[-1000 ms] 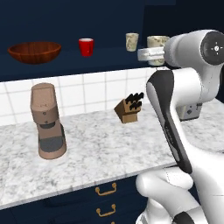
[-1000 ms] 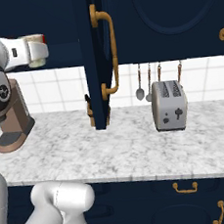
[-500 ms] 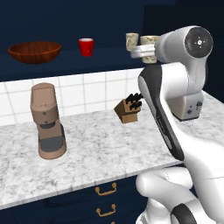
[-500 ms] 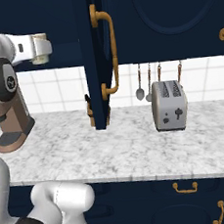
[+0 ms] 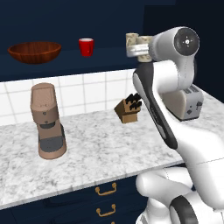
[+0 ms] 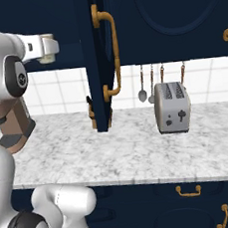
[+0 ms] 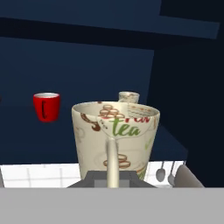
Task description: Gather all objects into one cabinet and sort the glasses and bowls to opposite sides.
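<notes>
I am holding a cream tumbler (image 7: 114, 140) in my pincer (image 7: 112, 177), jaws pinched tight on its handle side so the cup is riding upright, mouth up, with its printed lettering facing me. I am carrying it at shelf height toward the open navy cabinet (image 5: 65, 61), which seems the reason for keeping it level: it should be able to slide in without tipping. In the hand view a second tumbler (image 7: 128, 97) is standing at twelve o'clock just behind the held one, and the red cup (image 7: 46, 106) is sitting at about ten o'clock on the same shelf. In the left base view the wooden bowl (image 5: 34, 51) is resting far out at nine o'clock, well apart from the cups. I judge the glasses are collecting at the three o'clock end, so this one belongs beside its twin.
</notes>
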Tool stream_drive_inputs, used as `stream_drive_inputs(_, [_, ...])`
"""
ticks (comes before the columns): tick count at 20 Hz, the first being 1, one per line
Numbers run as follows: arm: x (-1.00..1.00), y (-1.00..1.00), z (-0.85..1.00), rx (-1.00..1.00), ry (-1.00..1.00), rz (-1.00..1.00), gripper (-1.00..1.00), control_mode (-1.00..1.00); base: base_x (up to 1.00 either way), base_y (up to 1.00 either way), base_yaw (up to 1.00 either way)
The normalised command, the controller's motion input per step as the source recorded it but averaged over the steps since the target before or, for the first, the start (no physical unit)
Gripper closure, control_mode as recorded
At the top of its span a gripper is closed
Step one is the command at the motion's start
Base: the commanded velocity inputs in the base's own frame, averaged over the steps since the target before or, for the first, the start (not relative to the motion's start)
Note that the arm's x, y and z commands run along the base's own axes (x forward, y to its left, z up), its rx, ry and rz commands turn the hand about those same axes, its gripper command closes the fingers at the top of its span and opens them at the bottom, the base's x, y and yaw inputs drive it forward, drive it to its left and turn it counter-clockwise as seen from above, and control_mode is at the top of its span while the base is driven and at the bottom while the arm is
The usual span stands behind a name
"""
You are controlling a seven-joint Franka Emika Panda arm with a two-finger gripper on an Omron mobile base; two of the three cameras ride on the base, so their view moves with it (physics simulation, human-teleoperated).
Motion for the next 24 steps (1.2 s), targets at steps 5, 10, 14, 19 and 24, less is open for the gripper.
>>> stream_drive_inputs(5, [0.3, 0.02, -0.2, 0.0, 0.0, 0.0, 1.0, -1.0, 0.0, 0.0, 0.0])
stream_drive_inputs(10, [0.24, 0.02, -0.14, 0.0, -0.02, 0.0, 1.0, -1.0, 0.0, 0.0, 0.0])
stream_drive_inputs(14, [0.19, 0.02, -0.1, 0.0, -0.03, 0.0, 1.0, -1.0, 0.0, 0.0, 0.0])
stream_drive_inputs(19, [0.22, 0.04, -0.07, 0.0, -0.04, 0.0, 1.0, -1.0, 0.0, 0.0, 0.0])
stream_drive_inputs(24, [0.25, 0.08, -0.05, 0.0, -0.04, 0.0, 1.0, -1.0, 0.0, 0.0, 0.0])
